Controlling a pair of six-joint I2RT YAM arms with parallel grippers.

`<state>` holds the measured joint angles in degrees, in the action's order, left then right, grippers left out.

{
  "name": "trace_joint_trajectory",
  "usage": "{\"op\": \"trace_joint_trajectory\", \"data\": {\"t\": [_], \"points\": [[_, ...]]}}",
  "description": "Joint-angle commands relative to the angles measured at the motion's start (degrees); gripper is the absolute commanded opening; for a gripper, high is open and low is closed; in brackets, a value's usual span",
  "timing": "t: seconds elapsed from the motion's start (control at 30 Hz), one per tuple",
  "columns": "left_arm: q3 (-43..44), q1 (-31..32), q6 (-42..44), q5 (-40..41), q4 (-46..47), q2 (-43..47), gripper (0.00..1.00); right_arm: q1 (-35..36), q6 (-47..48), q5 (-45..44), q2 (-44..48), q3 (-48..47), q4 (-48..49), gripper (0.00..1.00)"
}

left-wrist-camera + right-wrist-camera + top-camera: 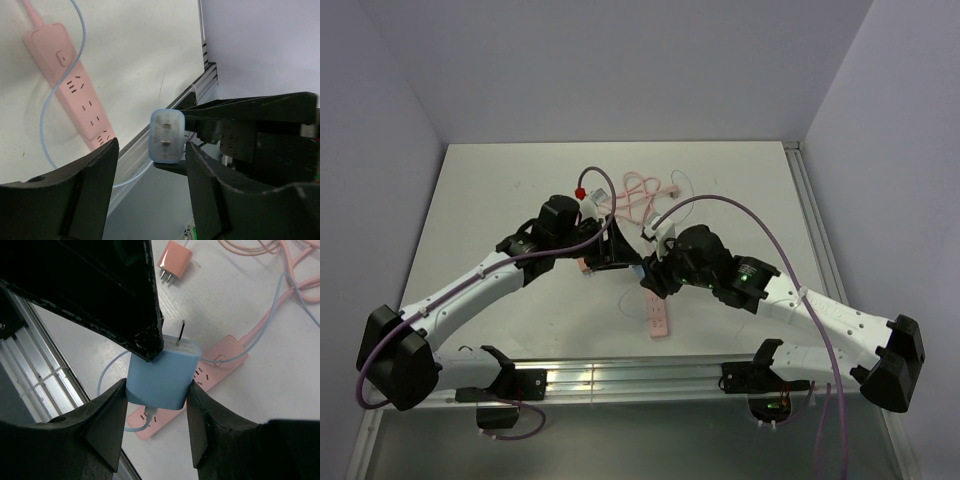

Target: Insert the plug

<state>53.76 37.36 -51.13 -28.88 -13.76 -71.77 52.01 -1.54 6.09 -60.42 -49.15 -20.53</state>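
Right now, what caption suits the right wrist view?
Right claw grips a blue plug above the pink power strip, pink charger lying beyond.

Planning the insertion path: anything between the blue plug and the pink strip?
Yes. The left end effector, open, sits at the prong end of the plug, one finger covering part of it. A blue cable also loops across the strip.
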Motion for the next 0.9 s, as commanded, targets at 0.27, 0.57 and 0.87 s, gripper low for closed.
{"op": "trace_joint_trajectory", "data": {"t": [0.27, 0.57, 0.87], "points": [[-1.0, 0.5, 1.2, -6.1, 5.8, -2.7, 0.6, 1.5, 1.0, 1.2, 0.5, -2.5, 0.8, 0.0], [-2.8, 1.3, -1.0, -9.3, 10.6, -3.6, 0.18, 1.8, 0.3, -1.9, 0.1, -3.4, -0.5, 0.0], [-2.6, 1.3, -3.7, -4.3, 14.6, -0.6, 0.0, 0.3, -12.2, -13.7, 0.7, -6.7, -7.1, 0.71]]}}
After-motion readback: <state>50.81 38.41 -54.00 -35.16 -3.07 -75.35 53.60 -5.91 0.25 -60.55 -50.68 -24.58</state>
